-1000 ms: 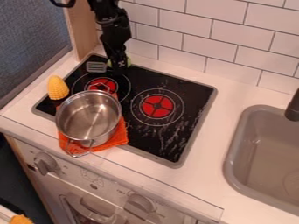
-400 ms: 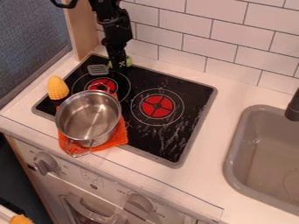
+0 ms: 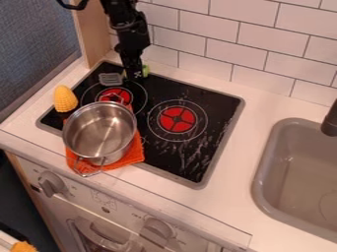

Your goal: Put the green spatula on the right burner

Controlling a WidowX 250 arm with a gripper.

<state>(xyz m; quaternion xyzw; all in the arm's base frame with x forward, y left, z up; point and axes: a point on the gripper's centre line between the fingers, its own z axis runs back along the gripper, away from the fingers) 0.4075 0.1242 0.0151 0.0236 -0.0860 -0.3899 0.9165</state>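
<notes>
Knobs: Two round knobs (image 3: 51, 183) are on the front of the toy stove (image 3: 221, 147). There is tiny print near them, and a small drawing (image 3: 104, 198) is between them.
Change: The tool (image 3: 137, 75) has moved a tiny bit to the right and toward the front. The flat grey end of the spatula (image 3: 111, 78) has moved the same way. The pot, the cloth and the corn look just as they did before.
Tool: It hangs down at the back of the stove, on the end of the black arm (image 3: 131, 30). It is hard to tell how wide open it is. It is right by the spatula, and it has hold of it.
Spatula: The grey end is at the back edge of the left burner (image 3: 115, 95), to the left of the tool. A green bit shows on the other side of the tool. The spatula is not on the right burner (image 3: 177, 119).
Pot: A shiny silver pot (image 3: 100, 133) sits at the front left of the stove. It is on an orange cloth (image 3: 136, 153), and hides part of the left burner.
Corn: A yellow corn (image 3: 64, 99) is by the left edge of the stove, near the pot.
Sink: A grey sink (image 3: 264, 172) is in the desk (image 3: 238, 140), to the right of the stove. A black tap (image 3: 330, 120) is at its right side.
Wall: White tiles (image 3: 253, 64) are behind the stove.
</notes>
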